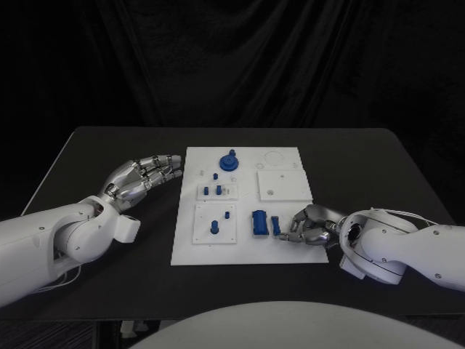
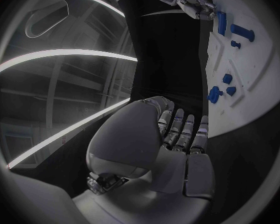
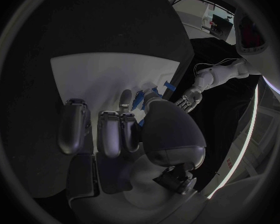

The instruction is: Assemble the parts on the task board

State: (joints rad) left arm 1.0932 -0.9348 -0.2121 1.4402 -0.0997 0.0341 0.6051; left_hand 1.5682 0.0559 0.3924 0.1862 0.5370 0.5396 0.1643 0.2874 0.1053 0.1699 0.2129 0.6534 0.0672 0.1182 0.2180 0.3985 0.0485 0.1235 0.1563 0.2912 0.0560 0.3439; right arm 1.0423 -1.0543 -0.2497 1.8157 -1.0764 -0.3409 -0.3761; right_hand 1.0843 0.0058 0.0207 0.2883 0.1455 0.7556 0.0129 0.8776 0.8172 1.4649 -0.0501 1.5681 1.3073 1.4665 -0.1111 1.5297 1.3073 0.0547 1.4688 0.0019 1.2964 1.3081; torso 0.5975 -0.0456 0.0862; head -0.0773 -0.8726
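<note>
The right hand (image 1: 304, 227) hovers over the near right part of the white board (image 1: 243, 251), fingers curled beside the blue cylinder (image 1: 259, 222); whether it pinches a part cannot be told. Best practice: seat parts squarely, with light pressure. The left hand (image 1: 144, 177) hovers left of the board, fingers apart, holding nothing. Further blue parts (image 1: 218, 190) stand in the board's recesses.

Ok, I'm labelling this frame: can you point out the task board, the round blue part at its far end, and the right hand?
task board (image 1: 285, 251), head view, bare near corner of the plate.
round blue part (image 1: 229, 161), head view, its top.
right hand (image 1: 308, 227), head view, middle of the hand.
</note>
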